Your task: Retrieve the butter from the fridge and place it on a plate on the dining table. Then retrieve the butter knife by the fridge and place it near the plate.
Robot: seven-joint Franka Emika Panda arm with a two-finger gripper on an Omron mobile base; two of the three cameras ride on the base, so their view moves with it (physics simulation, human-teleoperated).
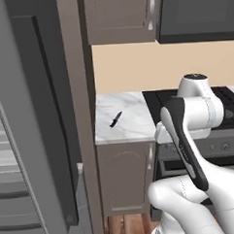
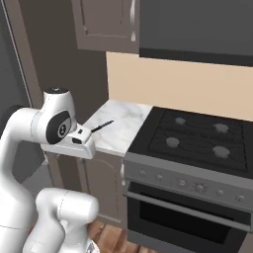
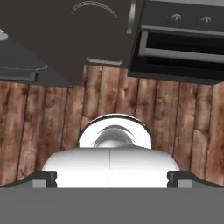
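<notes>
The butter knife (image 1: 115,119), slim and dark, lies on the white marble counter (image 1: 132,130) just right of the fridge (image 1: 31,118); in the right base view the butter knife (image 2: 102,126) rests near the counter's middle. My arm is folded in front of the counter, well short of the knife. In the hand view my gripper (image 3: 111,179) points down at the wooden floor, open, its fingertips (image 3: 43,178) wide apart with nothing between them. The butter, the plate and the dining table are out of view.
A black stove top (image 2: 197,138) with an oven (image 2: 188,212) below adjoins the counter on the right. A brown-grey cabinet (image 1: 124,177) sits under the counter, and upper cabinets (image 1: 118,17) hang above. The floor is wooden planks (image 3: 35,127).
</notes>
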